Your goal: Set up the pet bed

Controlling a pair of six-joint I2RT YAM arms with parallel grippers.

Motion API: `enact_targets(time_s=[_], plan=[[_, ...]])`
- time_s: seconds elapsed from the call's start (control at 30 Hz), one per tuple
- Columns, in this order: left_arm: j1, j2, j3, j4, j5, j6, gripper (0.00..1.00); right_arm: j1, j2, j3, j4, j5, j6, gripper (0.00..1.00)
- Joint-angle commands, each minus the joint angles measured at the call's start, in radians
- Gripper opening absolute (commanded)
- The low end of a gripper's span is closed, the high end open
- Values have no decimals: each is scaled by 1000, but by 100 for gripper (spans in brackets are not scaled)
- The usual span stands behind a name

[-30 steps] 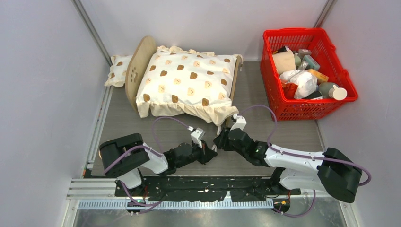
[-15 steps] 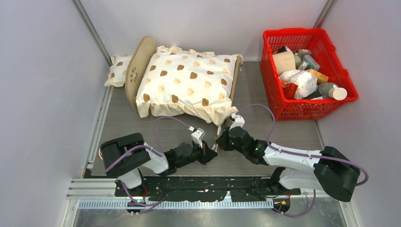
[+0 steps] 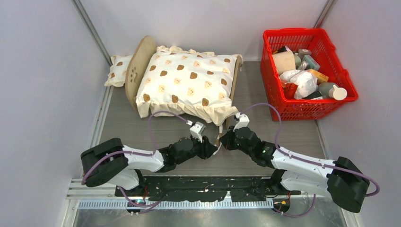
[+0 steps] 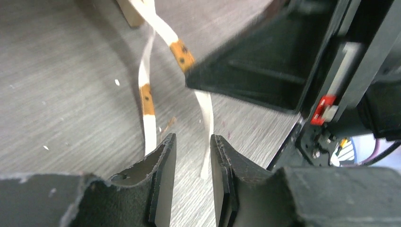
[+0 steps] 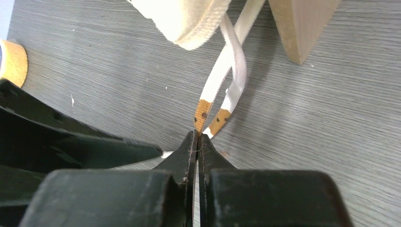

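Note:
The pet bed (image 3: 135, 71), a light-wood frame with an arched headboard, stands at the back of the table under a cream bear-print cushion (image 3: 187, 82). Two white tie ribbons (image 5: 222, 71) with brown patches hang from the cushion's near-right corner beside a wooden bed leg (image 5: 302, 23). My right gripper (image 5: 197, 142) is shut on one ribbon just below its brown patch. My left gripper (image 4: 191, 161) is open close beside it, low over the table, and the end of one ribbon (image 4: 205, 113) hangs just past the gap between its fingers. In the top view both grippers, left (image 3: 213, 150) and right (image 3: 222, 141), meet below that corner.
A small bear-print pillow (image 3: 118, 70) lies behind the headboard against the left wall. A red basket (image 3: 293, 32) full of assorted items stands at the back right. Grey walls close in both sides. The right gripper's black body (image 4: 265, 66) fills the left wrist view's upper right.
The right gripper has shut on the ribbon. The left gripper has gone from shut to open, and the left arm has risen slightly near the bed's corner.

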Motion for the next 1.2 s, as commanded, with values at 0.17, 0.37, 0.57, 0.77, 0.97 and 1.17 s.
enact_targets(time_s=[0.17, 0.37, 0.57, 0.77, 0.97, 1.17], plan=[[46, -62, 220, -278, -64, 30, 37, -22, -73, -10, -17, 2, -73, 5], [99, 22, 301, -255, -64, -35, 37, -35, -68, -29, 0, -29, -96, 5], [142, 106, 361, -257, -66, -49, 37, -34, -71, -43, 26, -30, -167, 5], [147, 179, 368, -78, -45, -31, 39, -35, -80, -45, 50, -28, -213, 5], [147, 215, 395, -66, -67, 25, 40, -35, -61, -38, 55, -45, -219, 5], [152, 237, 427, -111, -98, 40, 41, -35, -51, -29, 51, -52, -229, 5]])
